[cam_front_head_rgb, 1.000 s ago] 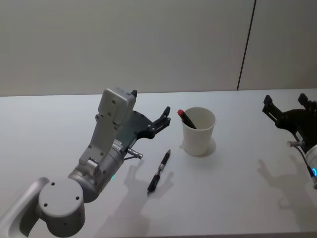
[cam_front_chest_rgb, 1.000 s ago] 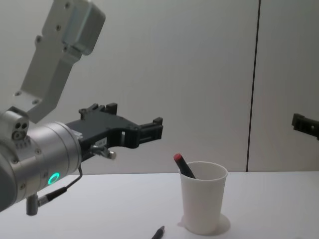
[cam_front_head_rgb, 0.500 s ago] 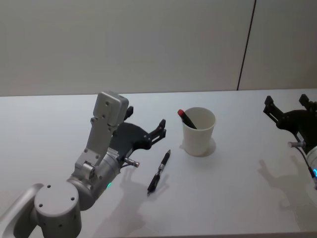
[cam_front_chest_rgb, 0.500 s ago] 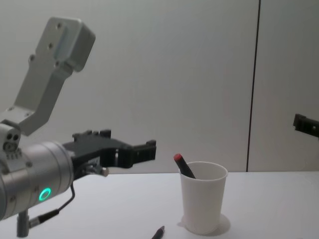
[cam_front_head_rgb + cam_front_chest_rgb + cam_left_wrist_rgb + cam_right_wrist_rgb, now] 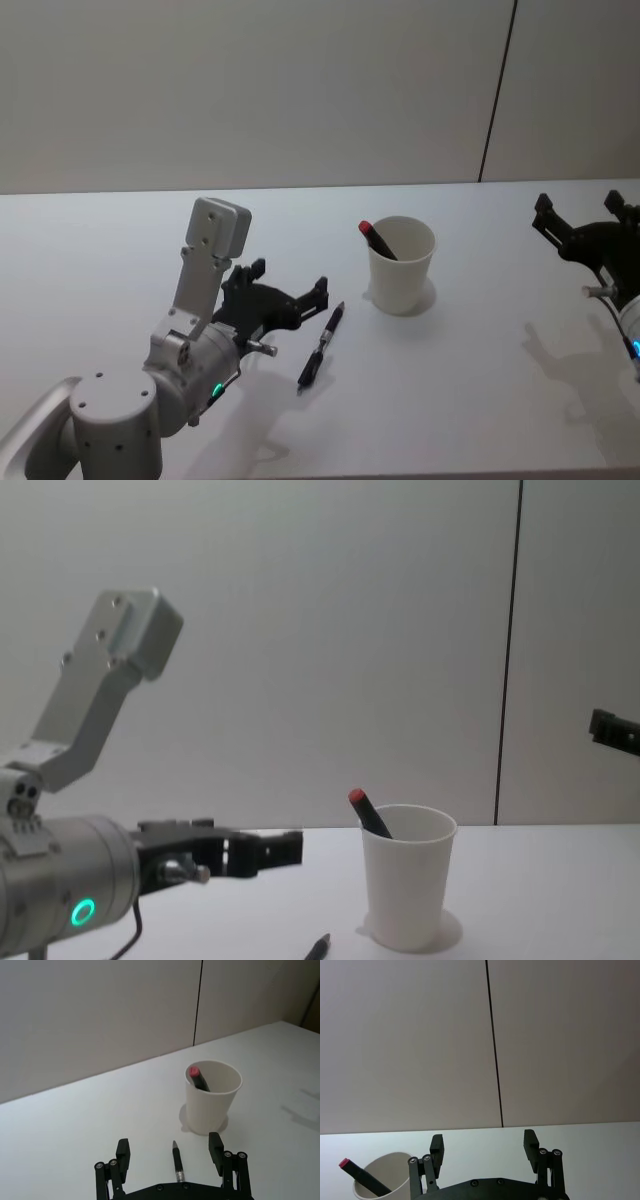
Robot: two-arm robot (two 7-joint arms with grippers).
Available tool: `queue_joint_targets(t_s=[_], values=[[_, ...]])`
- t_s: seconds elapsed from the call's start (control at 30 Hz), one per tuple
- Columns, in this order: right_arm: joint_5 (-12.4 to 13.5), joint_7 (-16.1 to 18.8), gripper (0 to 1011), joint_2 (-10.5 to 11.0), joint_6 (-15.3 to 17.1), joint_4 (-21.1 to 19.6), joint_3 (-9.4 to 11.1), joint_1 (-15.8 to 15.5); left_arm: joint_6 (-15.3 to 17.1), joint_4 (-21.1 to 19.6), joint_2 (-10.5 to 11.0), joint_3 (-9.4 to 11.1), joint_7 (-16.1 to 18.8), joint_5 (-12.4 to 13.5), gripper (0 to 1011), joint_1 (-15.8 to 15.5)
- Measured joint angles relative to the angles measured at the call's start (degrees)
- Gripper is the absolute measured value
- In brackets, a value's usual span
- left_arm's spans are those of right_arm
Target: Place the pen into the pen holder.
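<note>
Jaws of the left gripper (image 5: 289, 279) are gaping wide, grasping nothing, as it is hovering low over the white table (image 5: 480, 390) beside the black pen (image 5: 321, 347). The pen is lying flat (one end showing between the fingers in the left wrist view). The pen holder (image 5: 402, 272), a white paper cup, is standing upright near the pen, a red-capped marker (image 5: 372, 235) leaning inside. The right gripper (image 5: 577, 205) is hanging far right, jaws spread and empty.
</note>
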Motion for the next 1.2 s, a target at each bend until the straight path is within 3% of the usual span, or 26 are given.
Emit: queue_joint_targets(t_s=[0.23,0.53,0.77,1.2], values=[[0.0,0.0,1002,0.0,0.0,0.0,0.0,0.0,5.5,2.1,-0.9,-0.2,-0.4,-2.9,999,-0.9],[0.0,0.0,1001,0.0,0.0,0.0,0.0,0.0,11.5,5.7,-2.4,-0.1,-2.0,-4.0,1000,-2.9],[0.0,0.0,1002,0.0,0.0,0.0,0.0,-0.1,15.4,9.6,-3.7,0.5,-4.4,-2.3,1000,-4.8],[0.0,0.0,1002,0.0,0.0,0.0,0.0,0.0,17.6,14.5,-5.4,1.3,-6.7,1.0,1000,-7.2]])
